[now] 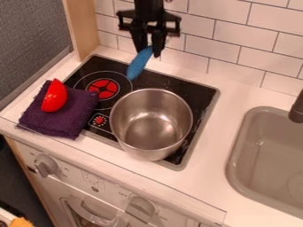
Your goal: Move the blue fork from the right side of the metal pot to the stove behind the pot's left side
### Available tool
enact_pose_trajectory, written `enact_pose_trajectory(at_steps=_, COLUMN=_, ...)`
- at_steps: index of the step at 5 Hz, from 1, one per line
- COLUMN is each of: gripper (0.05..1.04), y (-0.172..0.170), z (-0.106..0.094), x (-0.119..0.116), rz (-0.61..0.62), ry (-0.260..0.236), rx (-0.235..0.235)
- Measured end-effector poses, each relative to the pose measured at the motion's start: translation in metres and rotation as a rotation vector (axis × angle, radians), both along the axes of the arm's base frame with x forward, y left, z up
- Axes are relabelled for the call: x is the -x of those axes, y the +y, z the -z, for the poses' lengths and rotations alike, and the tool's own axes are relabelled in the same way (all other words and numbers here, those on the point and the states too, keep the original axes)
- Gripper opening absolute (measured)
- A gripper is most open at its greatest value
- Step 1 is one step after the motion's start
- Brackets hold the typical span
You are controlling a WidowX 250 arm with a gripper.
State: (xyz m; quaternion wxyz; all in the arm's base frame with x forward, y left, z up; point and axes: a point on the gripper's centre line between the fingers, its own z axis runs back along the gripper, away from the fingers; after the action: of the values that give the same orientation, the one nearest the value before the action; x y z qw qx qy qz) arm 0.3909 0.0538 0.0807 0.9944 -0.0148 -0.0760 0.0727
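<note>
pot (151, 126): on cooktop (192, 88)
cloth (70, 120): left of pot, overlapping cooktop edge
bowl-like piece (54, 96): on cloth
burner ring (103, 88): behind-left of pot
held item (139, 63): above cooktop, behind pot
sink (238, 157): right of pot
tiled wall (231, 36): behind pot
front knobs (46, 165): before pot, below counter edge

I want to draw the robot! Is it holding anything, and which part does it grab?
The gripper holds a blue thing by its top end, between the jaws.

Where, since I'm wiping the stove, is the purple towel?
At the camera view's left, the purple towel lies across the edge of the black stovetop, under the red object.
</note>
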Motion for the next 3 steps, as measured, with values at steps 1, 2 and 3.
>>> enact_pose_trajectory(at_steps=1, gripper=0.367, y=0.007, z=0.02, x=-0.002, rz=-0.012, ry=0.043, rx=-0.033)
enact_pose_trajectory(at_steps=2, gripper=0.367, y=0.01, z=0.033, x=-0.003, rz=0.011, ry=0.058, rx=-0.05)
enact_pose_trajectory(at_steps=3, gripper=0.367, y=0.011, z=0.044, x=0.004, rz=0.022, ry=0.079, rx=-0.059)
